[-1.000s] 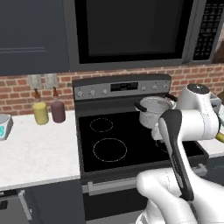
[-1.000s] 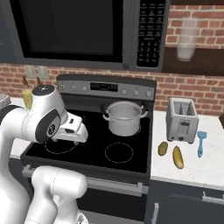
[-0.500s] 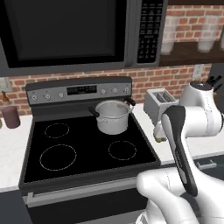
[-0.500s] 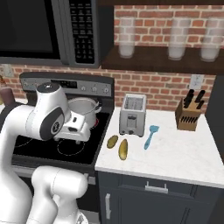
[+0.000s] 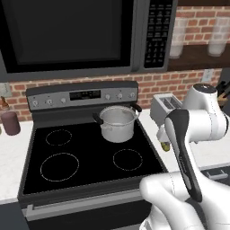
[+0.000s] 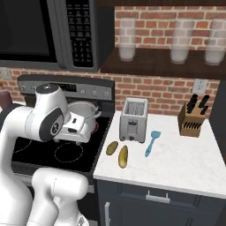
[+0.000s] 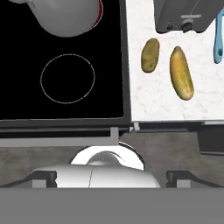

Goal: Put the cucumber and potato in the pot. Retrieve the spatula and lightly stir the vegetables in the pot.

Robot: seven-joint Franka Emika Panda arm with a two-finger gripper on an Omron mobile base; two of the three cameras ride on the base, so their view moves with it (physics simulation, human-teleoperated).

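The steel pot (image 5: 117, 124) stands on the stove's back right burner and also shows in the right base view (image 6: 86, 109) and at the hand view's top left (image 7: 65, 17). On the white counter right of the stove lie the short potato (image 6: 111, 147) (image 7: 150, 54) and the longer cucumber (image 6: 123, 156) (image 7: 181, 73), side by side. The blue spatula (image 6: 151, 142) (image 7: 218, 39) lies right of them, to the right of the toaster. My gripper (image 7: 111, 178) hangs open and empty over the stove's front right part, left of the vegetables.
A silver toaster (image 6: 134, 119) stands behind the vegetables, and a knife block (image 6: 193, 121) sits at the counter's back right. The black stovetop (image 5: 90, 157) spreads to the left, under a microwave (image 5: 72, 31). Glass jars (image 6: 178, 42) line a shelf above the counter.
The base has driven to the right, so both base views have shifted. The pot now sits further left and the counter with the vegetables and spatula is nearer. The jaws stay open.
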